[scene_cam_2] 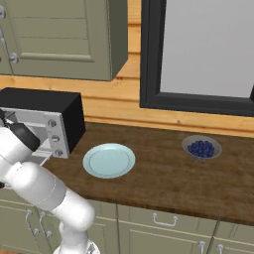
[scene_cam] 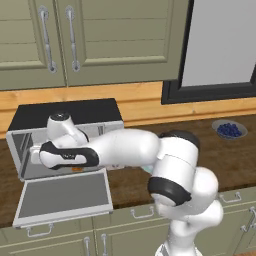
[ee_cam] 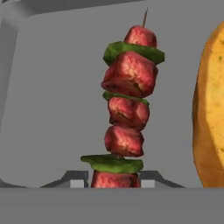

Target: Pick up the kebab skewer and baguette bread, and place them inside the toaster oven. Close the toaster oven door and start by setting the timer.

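Observation:
The toaster oven (scene_cam: pixel 65 117) stands at the left of the counter, and its door (scene_cam: pixel 62 197) lies folded down flat in front. My arm reaches into the open cavity. In the hand view my gripper (ee_cam: pixel 114 180) is shut on the kebab skewer (ee_cam: pixel 127 100). Its lowest meat chunk sits between the two fingertips (ee_cam: pixel 72 179), and the stick points away over the grey inner tray (ee_cam: pixel 52 96). The golden baguette bread (ee_cam: pixel 212 109) lies on that tray just right of the skewer. A sliver of orange bread (scene_cam: pixel 76 169) shows under my forearm. The oven's knob panel (scene_cam_2: pixel 53 131) faces the right base camera.
A pale blue plate (scene_cam_2: pixel 108 160) lies on the wooden counter just right of the oven. A bowl of blueberries (scene_cam_2: pixel 201 148) sits farther right, near the dark window frame (scene_cam_2: pixel 149 74). Wall cabinets (scene_cam: pixel 75 40) hang above the oven.

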